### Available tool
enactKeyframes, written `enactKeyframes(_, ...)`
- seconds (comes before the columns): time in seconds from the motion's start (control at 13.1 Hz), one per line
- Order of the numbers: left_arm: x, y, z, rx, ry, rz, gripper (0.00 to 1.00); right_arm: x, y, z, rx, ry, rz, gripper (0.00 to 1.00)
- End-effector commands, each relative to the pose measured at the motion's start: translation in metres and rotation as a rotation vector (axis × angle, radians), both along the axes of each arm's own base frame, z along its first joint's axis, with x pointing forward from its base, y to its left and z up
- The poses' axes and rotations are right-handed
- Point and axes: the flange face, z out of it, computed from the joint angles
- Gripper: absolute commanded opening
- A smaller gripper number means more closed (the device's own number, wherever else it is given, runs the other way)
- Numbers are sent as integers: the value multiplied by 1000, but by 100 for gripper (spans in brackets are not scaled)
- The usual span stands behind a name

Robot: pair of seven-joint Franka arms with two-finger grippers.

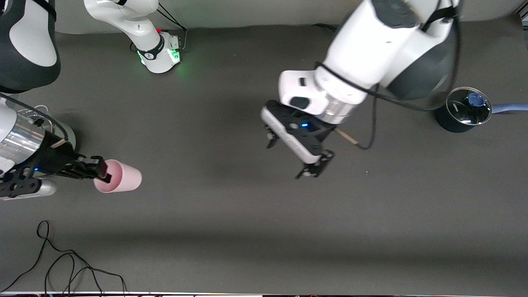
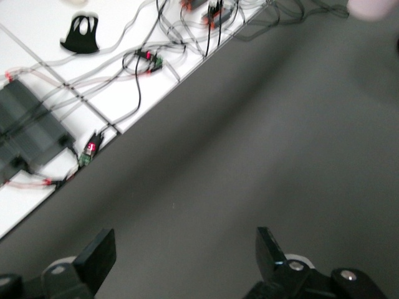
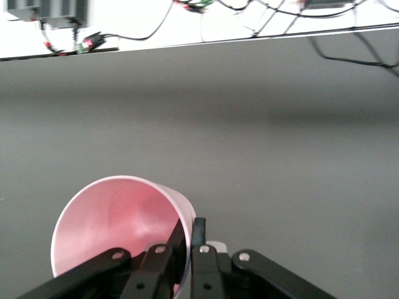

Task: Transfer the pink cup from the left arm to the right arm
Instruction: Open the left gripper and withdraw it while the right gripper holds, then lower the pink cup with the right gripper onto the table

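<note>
Pink cup (image 1: 119, 176) hangs tipped sideways over the table's (image 1: 247, 231) right-arm end, its rim pinched by the right hand (image 1: 101, 170), while the emptied left hand (image 1: 293, 156) hovers spread wide mid-table.

No legible text, label or number anywhere; only small white lettering inside the dark blue pot (image 1: 463, 112), unreadable.

Pink cup (image 1: 119, 177) (image 3: 118, 224): small, plain, no handle, pale outside w/ deeper pink inside. Sitting at lower left of front frame, tipped sideways, and appearing empty. Right gripper (image 1: 104, 170) is pinching its rim, one finger inside, one outside.
</note>
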Motion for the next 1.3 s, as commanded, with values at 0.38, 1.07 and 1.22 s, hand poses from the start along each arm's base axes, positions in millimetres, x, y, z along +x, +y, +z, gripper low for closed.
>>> enactKeyframes(0.38, 9, 177, -6, 281, 291, 160, 100, -4, -165, -27, -168, 42, -187, 0)
enactKeyframes(1.07, 4, 262, -38, 520, 478, 396, 100, -53, -246, -209, -218, 2, -194, 0)
enactKeyframes(1.22, 5, 265, -39, 519, 481, 400, 100, -67, -263, -261, -244, 22, -183, 0)
